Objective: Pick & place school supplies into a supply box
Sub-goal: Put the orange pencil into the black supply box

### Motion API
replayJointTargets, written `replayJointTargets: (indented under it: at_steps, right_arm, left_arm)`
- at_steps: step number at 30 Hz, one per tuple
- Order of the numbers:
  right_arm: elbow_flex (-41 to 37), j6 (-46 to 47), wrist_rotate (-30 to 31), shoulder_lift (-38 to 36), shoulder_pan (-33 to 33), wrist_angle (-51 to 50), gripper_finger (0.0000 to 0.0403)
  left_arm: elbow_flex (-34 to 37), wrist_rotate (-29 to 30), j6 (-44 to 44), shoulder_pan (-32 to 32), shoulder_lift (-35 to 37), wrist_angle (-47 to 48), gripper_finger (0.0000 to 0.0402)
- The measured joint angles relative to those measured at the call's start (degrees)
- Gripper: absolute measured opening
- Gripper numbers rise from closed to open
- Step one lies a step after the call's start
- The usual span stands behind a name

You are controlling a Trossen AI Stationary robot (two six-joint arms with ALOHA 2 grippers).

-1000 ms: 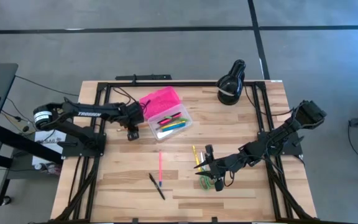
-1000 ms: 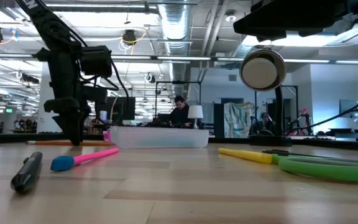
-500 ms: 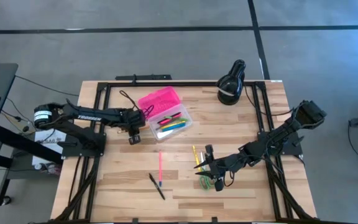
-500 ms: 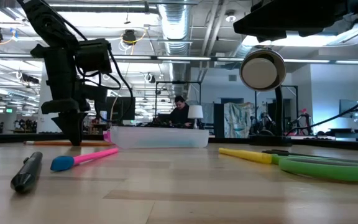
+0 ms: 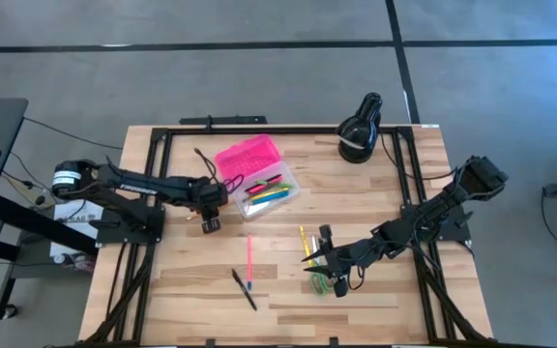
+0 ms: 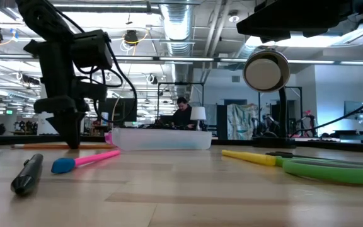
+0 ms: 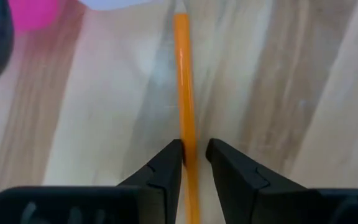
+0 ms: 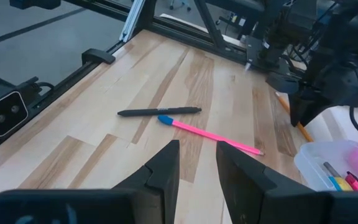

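From above, we see the left gripper (image 5: 208, 224) down on the table beside the clear plastic box with the pink lid (image 5: 256, 176). Its wrist view shows the fingers (image 7: 166, 163), still part open, on either side of a thin orange pencil (image 7: 184, 102). The right gripper (image 8: 196, 163) hangs open.

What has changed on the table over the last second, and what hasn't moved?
The left gripper has slid along the table away from the pink-lidded box and partly closed its fingers astride an orange pencil lying on the wood, not yet gripping it. The right gripper stayed open above the green scissors. The pink pen, black pen and yellow pencil did not move.
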State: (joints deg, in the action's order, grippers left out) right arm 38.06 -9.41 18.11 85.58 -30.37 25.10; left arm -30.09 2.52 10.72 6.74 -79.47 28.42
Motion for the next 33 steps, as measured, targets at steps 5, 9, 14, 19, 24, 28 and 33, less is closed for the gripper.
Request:
replayJointTargets:
  at_steps: [5,9,14,19,24,28,33]
  right_arm:
    - [0.0,0.0,0.0,0.0,0.0,-0.2,0.0101]
    - [0.0,0.0,0.0,0.0,0.0,-0.2,0.0101]
    - [0.0,0.0,0.0,0.0,0.0,-0.2,0.0101]
    - [0.0,0.0,0.0,0.0,0.0,-0.2,0.0101]
    - [0.0,0.0,0.0,0.0,0.0,-0.2,0.0101]
    - [0.0,0.0,0.0,0.0,0.0,-0.2,0.0101]
    - [0.0,0.0,0.0,0.0,0.0,-0.2,0.0101]
  left_arm:
    - [0.0,-0.2,3.3,-3.2,0.0,0.2,0.0083]
    - [-0.1,-2.3,5.2,-5.5,0.0,0.1,0.0083]
    - [-0.5,-6.9,5.6,-7.6,0.0,0.0,0.0077]
    - [-1.6,-9.5,5.5,-9.4,-0.4,0.8,0.0036]
    - [-2.0,-12.4,4.9,-10.4,-0.4,0.8,0.0009]
    - [-2.0,-12.6,4.9,-11.0,-0.4,0.7,0.0014]
    - [-2.0,-12.2,4.9,-11.4,-0.4,0.6,0.0006]
